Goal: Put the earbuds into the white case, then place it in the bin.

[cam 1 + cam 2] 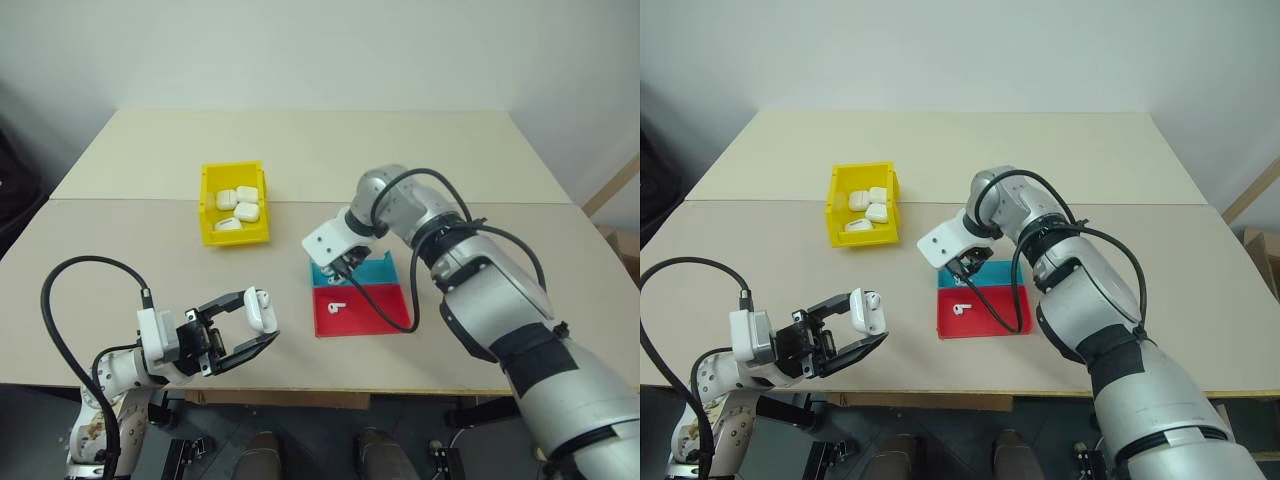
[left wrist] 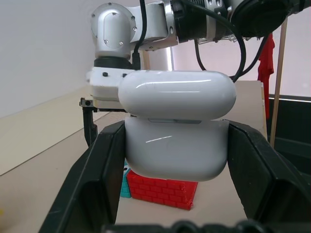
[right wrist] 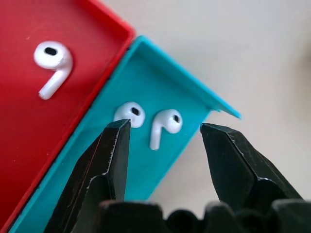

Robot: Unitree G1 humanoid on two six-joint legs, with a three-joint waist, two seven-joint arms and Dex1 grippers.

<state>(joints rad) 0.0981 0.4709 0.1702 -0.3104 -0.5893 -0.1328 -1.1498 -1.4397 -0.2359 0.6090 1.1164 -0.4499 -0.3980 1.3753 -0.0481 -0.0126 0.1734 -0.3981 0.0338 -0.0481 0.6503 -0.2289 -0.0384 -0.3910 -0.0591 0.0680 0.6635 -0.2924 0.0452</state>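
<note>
Case (image 1: 260, 309) clamped in my left gripper (image 1: 252, 324), lid flipped up, held clear at table's 7 o'clock, likely so buds can drop in. My right gripper (image 3: 165, 128) hangs over blue tray (image 3: 141, 165), jaws apart, empty, straddling one earbud (image 3: 164, 123), second (image 3: 129, 112) just beside. Right wrist view alone separates those two; head views show red-tray bud (image 1: 335, 306). Yellow bin (image 1: 208, 227), holding other cases, at 11 o'clock.

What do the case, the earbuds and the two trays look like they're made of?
Case: glossy white hard plastic, bright highlights. Earbuds: same shiny white plastic, it seems. Red tray and blue tray: matte plastic, likely; the red one's outer wall has a moulded brick pattern.
</note>
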